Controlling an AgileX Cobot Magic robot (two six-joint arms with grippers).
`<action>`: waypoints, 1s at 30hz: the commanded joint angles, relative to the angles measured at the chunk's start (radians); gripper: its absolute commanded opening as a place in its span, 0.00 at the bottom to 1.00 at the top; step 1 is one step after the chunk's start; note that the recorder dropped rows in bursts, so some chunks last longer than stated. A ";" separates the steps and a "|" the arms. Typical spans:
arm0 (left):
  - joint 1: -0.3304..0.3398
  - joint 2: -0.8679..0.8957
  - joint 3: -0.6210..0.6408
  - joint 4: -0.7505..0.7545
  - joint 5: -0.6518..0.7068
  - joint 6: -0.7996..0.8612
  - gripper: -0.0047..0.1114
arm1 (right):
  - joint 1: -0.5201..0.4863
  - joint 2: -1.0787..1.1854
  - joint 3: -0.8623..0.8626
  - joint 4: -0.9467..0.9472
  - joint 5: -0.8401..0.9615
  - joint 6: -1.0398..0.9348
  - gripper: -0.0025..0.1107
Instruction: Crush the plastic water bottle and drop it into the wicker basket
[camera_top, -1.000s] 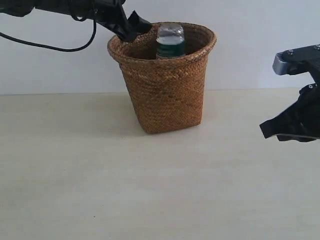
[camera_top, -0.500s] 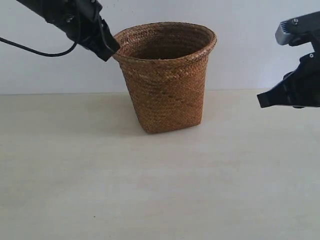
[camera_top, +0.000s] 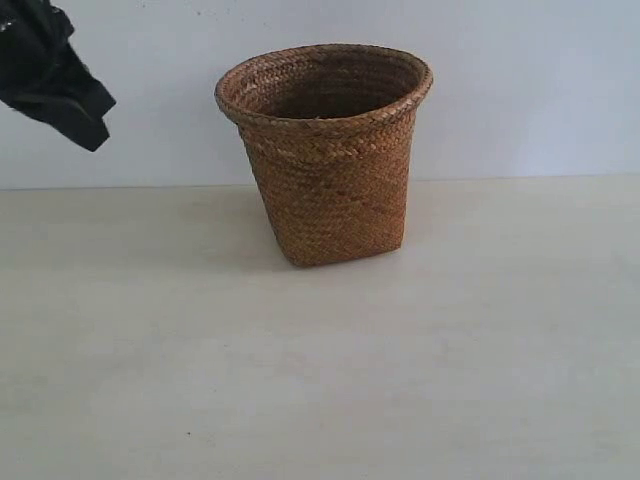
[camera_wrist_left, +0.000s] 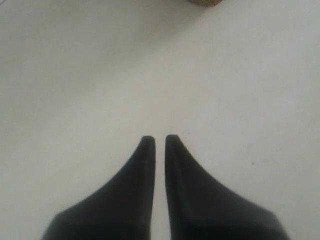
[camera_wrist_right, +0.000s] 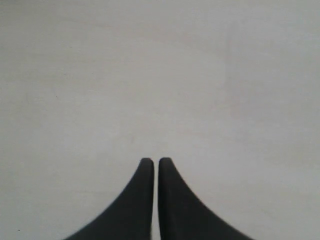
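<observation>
Fingers on left gripper and right gripper are sitting all but closed, empty; bottle's presumably lying unseen in wicker basket.

A brown wicker basket (upright, wide rim uppermost) stands alone on a pale table, toward its far edge.

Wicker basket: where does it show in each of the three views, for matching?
Exterior: wicker basket stands upper centre, on the table.
Left wrist: a brown sliver of the wicker basket, cut by the frame's edge.
Right wrist: not in it.
Shared landmark: the pale table.
</observation>
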 joint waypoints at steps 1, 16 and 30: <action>0.004 -0.129 0.134 0.032 0.015 -0.056 0.08 | -0.021 -0.108 0.069 -0.025 -0.094 0.035 0.02; 0.004 -0.648 0.651 0.020 -0.402 -0.124 0.08 | -0.021 -0.608 0.417 0.036 -0.533 0.035 0.02; 0.004 -1.108 0.983 0.022 -0.559 -0.176 0.08 | -0.021 -0.966 0.507 0.058 -0.535 -0.005 0.02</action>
